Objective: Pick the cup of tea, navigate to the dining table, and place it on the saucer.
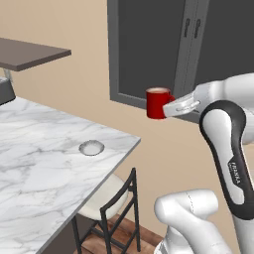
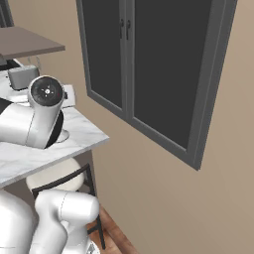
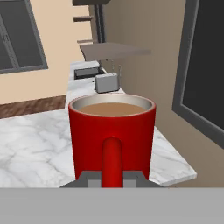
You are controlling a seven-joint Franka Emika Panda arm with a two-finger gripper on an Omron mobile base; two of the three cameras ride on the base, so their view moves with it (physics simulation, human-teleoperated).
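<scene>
My claw (image 1: 171, 108) is clamped on the handle of the cup of tea (image 1: 157, 102), holding it upright in the air beside the dark window (image 1: 198, 44), off the corner of the dining table (image 1: 44, 163). The saucer (image 1: 91, 147) sits near that table's edge, above a chair (image 1: 111, 206).

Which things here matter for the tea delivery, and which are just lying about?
Job:
- red cylindrical mug of tea, held by its handle in the end effector
- small pale round saucer
- white marble dining table

Lying about:
- silver toaster
- black-framed cushioned chair
- dark-framed window
</scene>
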